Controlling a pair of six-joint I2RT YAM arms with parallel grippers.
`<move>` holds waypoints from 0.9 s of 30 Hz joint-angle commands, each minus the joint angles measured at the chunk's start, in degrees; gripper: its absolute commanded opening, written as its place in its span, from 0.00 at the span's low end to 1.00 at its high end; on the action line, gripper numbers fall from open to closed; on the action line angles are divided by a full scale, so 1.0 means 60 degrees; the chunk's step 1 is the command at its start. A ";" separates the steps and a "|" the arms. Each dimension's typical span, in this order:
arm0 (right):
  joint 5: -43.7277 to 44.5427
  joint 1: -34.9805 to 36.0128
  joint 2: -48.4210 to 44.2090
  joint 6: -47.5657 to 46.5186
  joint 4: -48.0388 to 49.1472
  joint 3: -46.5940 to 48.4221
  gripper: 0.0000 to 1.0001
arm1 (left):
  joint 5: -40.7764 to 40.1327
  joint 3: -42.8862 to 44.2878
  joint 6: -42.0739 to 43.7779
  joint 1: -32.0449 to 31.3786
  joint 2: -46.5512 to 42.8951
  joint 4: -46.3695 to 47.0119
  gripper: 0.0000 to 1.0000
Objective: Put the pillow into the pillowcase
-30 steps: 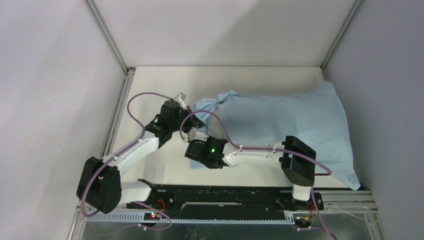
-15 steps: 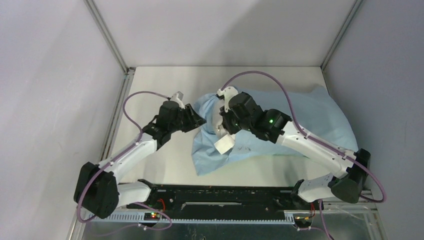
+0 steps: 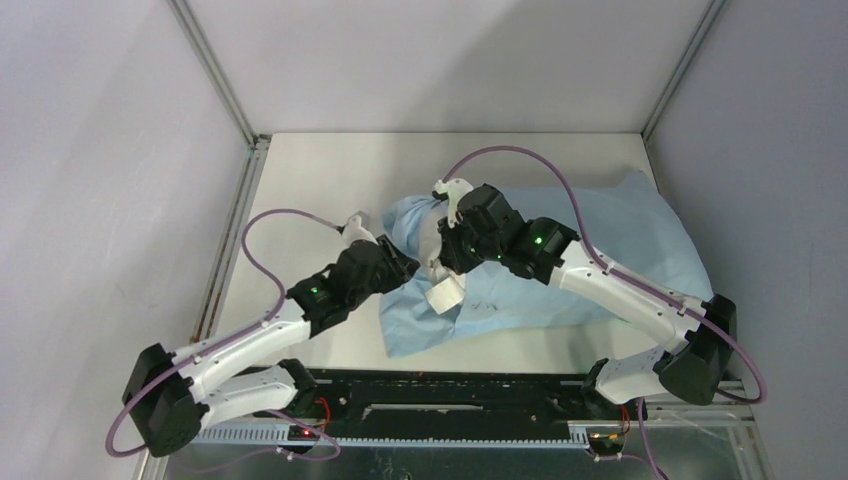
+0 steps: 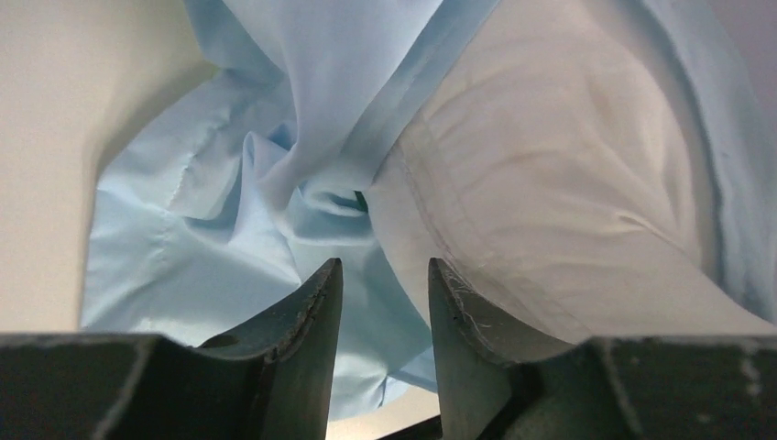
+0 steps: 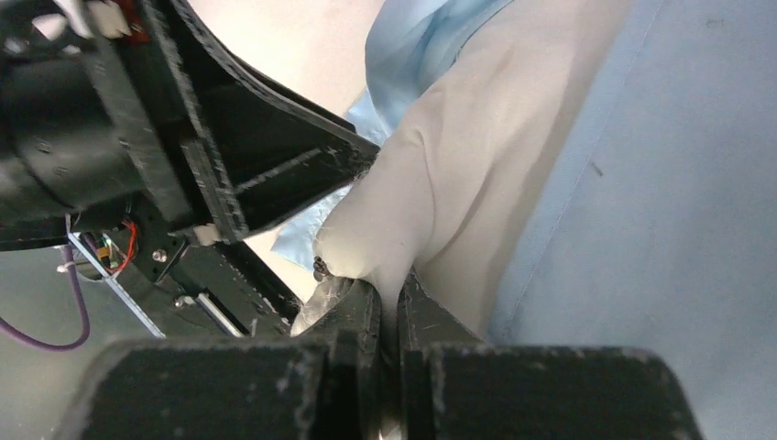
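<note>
L gripper point(image 4: 380, 341): fingers parted, narrow gap, nothing pinched. Sits at near-left side of the sack's mouth, just beside the cream corner. Wrist cam looks onto bunched blue cloth.
White tag point(image 3: 446, 292): lies on the blue flap between both grippers. Can't tell which fabric it's sewn to.
R gripper point(image 5: 389, 298): clenched on a fold of cream fabric at the pillow's exposed end, arm reaching in from the right.
Pillow point(image 4: 550, 183): mostly inside the sack. Only the left end shows, cream, seam visible, bulging out of the mouth.
Pillowcase point(image 3: 610, 235): light blue, wrinkled, plump w/ the filling. Runs from centre to far-right wall, mouth facing left, loose flap spread toward near edge.
Table point(image 3: 330, 170): pale top, sack resting on it.
</note>
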 commanded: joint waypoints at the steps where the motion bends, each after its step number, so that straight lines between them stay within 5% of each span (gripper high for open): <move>1: -0.0500 -0.0063 -0.0124 0.0444 0.1064 0.0239 0.00 | -0.1156 -0.0365 -0.1469 -0.0485 0.0645 0.0604 0.44; 12: -0.0577 -0.0201 -0.0211 0.0652 0.1156 0.0247 0.00 | -0.0899 -0.0230 -0.2814 -0.0554 0.2835 0.2640 0.47; 27: -0.0529 -0.0276 -0.0238 0.0716 0.1189 0.0245 0.00 | -0.0942 -0.0358 -0.3882 -0.0774 0.3492 0.1994 0.54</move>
